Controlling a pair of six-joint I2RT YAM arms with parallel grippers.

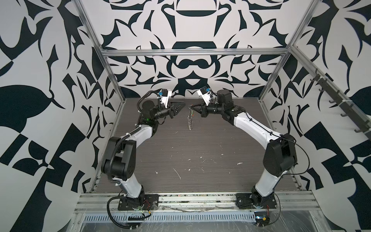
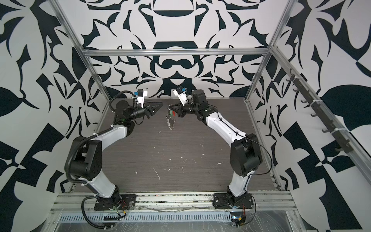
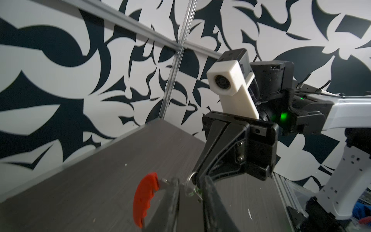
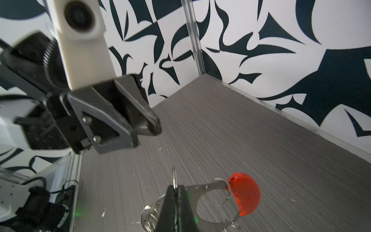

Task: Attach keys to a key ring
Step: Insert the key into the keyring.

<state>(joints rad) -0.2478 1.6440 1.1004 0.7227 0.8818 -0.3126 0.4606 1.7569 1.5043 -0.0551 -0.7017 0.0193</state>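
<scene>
Red plastic marks the key ring (image 4: 244,193), hanging over the bench (image 1: 180,160) near the middle of its far edge. The right gripper (image 4: 175,188), pressed together, pinches it by a small silver ring (image 4: 174,176). The green key tag (image 3: 196,189) glints beside those fingers; whether it is threaded cannot be told. The left gripper (image 1: 183,106), slightly spread and empty, hovers just beside. Attachment seems nearly finished; next, confirm the tag hangs on the loop.

Grey table (image 1: 180,152), b/w patterned walls (image 1: 40,60)
</scene>
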